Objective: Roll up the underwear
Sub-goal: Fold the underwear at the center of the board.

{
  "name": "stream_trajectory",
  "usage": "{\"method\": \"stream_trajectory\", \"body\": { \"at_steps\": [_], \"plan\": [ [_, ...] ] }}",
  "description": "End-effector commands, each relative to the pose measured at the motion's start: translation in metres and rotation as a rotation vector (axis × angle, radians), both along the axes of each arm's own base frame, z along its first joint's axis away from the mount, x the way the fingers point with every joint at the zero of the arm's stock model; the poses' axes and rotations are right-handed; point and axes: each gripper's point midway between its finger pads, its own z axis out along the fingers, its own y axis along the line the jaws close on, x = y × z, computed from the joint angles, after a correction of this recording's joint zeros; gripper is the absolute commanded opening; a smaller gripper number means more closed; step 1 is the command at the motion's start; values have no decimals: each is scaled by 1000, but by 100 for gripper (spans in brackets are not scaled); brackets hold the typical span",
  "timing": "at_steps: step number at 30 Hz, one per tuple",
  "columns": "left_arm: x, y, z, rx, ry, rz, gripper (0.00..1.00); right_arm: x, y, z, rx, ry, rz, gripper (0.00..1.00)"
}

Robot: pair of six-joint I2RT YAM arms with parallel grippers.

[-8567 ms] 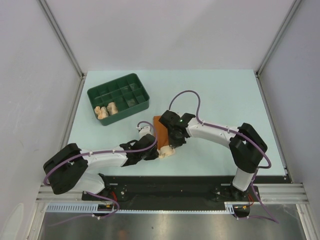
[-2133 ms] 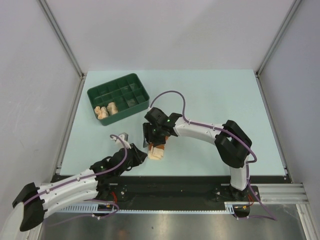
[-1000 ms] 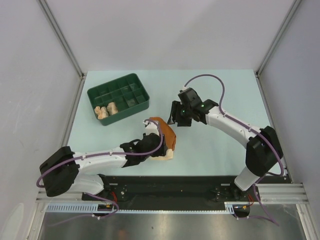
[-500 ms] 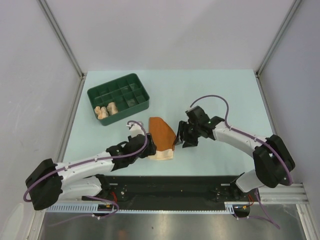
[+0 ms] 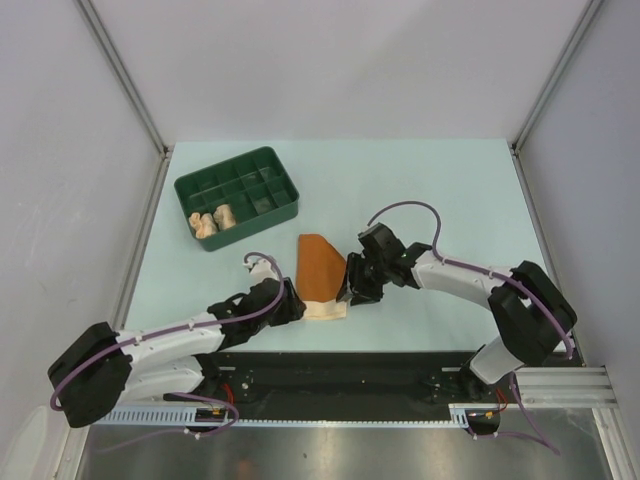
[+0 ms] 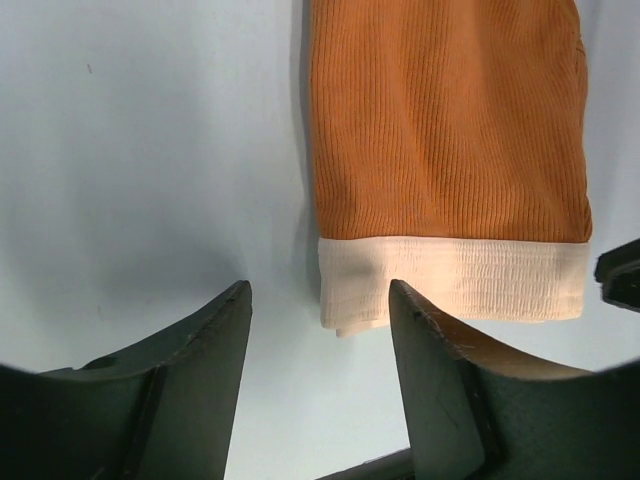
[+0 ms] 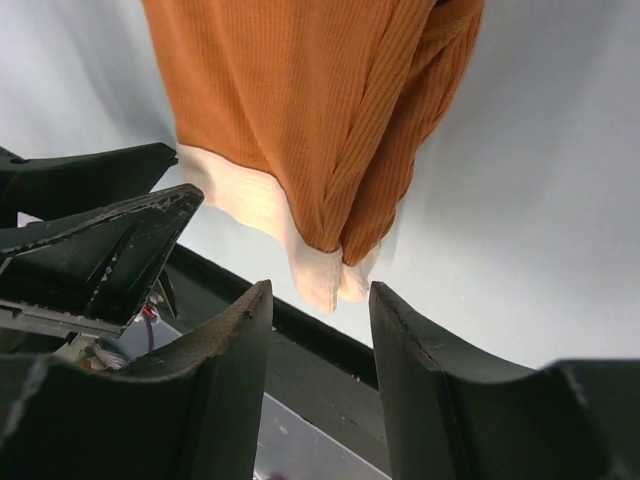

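The rust-orange underwear lies flat near the table's front edge, its cream edging toward me. In the left wrist view the underwear fills the upper right. My left gripper is open at the near left corner of the band, holding nothing. My right gripper is open at the near right corner, where the folded cloth ends just ahead of its fingertips. Two rolled pale underwear sit in the tray.
The dark green compartment tray stands at the back left. The black front rail runs just in front of the cream band. In the right wrist view the left gripper's fingers are close on the left.
The underwear, bunched between the grippers about nine seconds ago, now lies flat. Both grippers have opened at its near corners.
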Motion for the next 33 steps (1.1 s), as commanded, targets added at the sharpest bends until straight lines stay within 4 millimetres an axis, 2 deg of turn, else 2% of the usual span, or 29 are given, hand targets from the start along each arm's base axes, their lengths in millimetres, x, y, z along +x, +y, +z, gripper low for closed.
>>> {"method": "stream_trajectory", "body": {
  "at_steps": [1,9,10,15,18,20,24,27,33],
  "plan": [
    [6,-9,6,-76,-23,19,61,4,7,-7,5,-7,-8,47],
    [4,-3,-6,-47,1,31,48,5,9,-23,-19,7,-16,43],
    [7,-7,-2,-66,-16,31,45,5,9,-25,-25,9,-16,42],
    [8,-6,-5,-54,-15,30,36,6,8,-26,-39,-1,-22,31],
    [8,-6,-7,-46,-13,24,30,6,9,-26,-38,-8,-22,17],
    [7,-5,-10,-37,-10,21,29,7,11,-24,-34,-22,-19,10],
    [6,-2,-13,-16,-4,21,27,5,17,-23,-46,-38,7,2],
    [7,-4,-11,-20,-10,17,27,4,19,-26,-78,-41,18,0],
    [8,-4,-11,-16,-17,6,27,9,32,-16,-98,-80,36,0]
  ]
}}
